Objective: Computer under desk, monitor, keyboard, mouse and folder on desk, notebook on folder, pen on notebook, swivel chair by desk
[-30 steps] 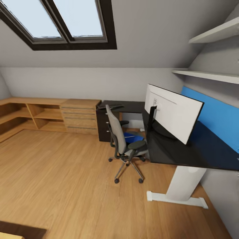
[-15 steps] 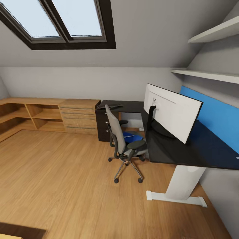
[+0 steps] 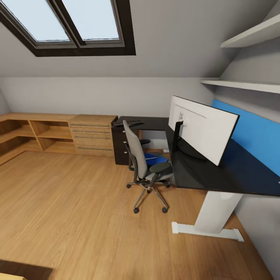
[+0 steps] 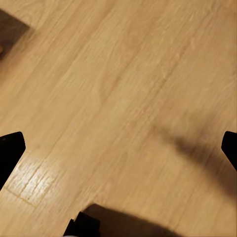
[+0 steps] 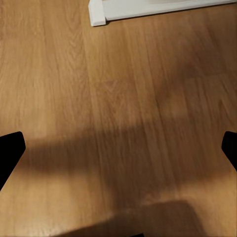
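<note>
**Workspace barely started, robot standing off across the room**

Monitor (image 3: 202,134) already on the desk (image 3: 217,171), white back toward camera, at about 3 o'clock in the head view; that step looks done. Swivel chair (image 3: 144,167) just beside the desk's inner corner, back toward the robot, so chair placement is roughly there, may want a nudge. Folder (image 3: 155,158), bright blue, lies on the chair seat, partly hidden behind the backrest: not moved yet. Dark flat item at the far desk end, about 12 o'clock, over the drawers, likely the keyboard (image 3: 128,123); well apart from the monitor, so it still needs relocating. Too small to be sure. Mouse, notebook, pen, computer: cannot pick them out here. Wooden chest (image 3: 93,135) and open shelving (image 3: 35,134) sit at 10 o'clock, skylight (image 3: 66,23) above, wall shelves (image 3: 249,62) at 2 o'clock, blue wall panel (image 3: 252,138) behind the desk.

Judgement: most of it is left, namely keyboard, mouse, folder, notebook, pen stack.

Left gripper (image 4: 118,150): fingertips at opposite frame edges, spread wide, nothing between, wooden floor (image 4: 118,89) below. Right gripper (image 5: 118,150): same, spread and empty over floor, white desk foot (image 5: 148,9) near 12 o'clock of that wrist frame.

Writing: small marks on a tag on the monitor's back, unreadable. No brands legible.
</note>
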{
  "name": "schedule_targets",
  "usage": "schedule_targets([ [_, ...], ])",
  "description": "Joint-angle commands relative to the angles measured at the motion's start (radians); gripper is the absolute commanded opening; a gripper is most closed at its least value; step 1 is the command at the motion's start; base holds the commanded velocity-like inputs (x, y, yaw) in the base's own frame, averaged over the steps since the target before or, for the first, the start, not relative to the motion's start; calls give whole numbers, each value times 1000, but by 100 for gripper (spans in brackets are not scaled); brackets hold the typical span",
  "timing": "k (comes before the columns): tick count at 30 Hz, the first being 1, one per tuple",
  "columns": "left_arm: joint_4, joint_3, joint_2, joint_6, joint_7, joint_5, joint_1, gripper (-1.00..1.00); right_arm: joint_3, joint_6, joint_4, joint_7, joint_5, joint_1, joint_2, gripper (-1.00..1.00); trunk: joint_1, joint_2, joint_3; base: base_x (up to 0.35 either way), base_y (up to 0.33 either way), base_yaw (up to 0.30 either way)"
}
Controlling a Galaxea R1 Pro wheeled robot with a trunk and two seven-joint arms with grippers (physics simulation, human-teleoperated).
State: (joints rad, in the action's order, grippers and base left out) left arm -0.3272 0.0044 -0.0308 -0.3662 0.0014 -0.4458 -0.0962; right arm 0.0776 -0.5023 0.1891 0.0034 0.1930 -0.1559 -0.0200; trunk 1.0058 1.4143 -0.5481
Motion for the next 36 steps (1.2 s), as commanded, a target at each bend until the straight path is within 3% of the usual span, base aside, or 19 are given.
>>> schedule_targets([
  [1, 0, 0, 0, -2, 0, 0, 0, 100, 4, -3, -1, 1, 0, -1, 1, 100, 4, 8, -4, 0, 0, 0],
  [4, 0, 0, 0, -2, 0, 20, 0, 100, 4, -2, -1, 1, 0, -1, 1, 100, 15, 29, -14, 0, 0, 0],
  [5, 0, 2, 15, -4, 4, 63, 0, 100, 4, -2, -2, 1, 0, -1, 2, 100, 19, 36, -17, 0, 0, 0],
  [7, 0, 1, 29, -5, 4, 70, 0, 100, 4, -2, -2, 0, 0, -1, 2, 100, 27, 50, -23, 0, 0, 0],
  [20, 1, 0, 38, -8, 6, 75, 0, 100, 6, -2, -2, -2, 1, -1, 0, 100, 77, 141, -64, 0, 0, 0],
  [28, 1, 0, 39, -8, 56, 75, 0, 100, 9, 1, -1, -3, 8, -1, -1, 100, 107, 197, -89, 0, 0, 0],
  [36, 1, -2, 35, 50, 64, 75, 0, 100, 11, 4, 4, -4, 9, -1, -3, 100, 138, 253, -114, 0, 0, 0],
])
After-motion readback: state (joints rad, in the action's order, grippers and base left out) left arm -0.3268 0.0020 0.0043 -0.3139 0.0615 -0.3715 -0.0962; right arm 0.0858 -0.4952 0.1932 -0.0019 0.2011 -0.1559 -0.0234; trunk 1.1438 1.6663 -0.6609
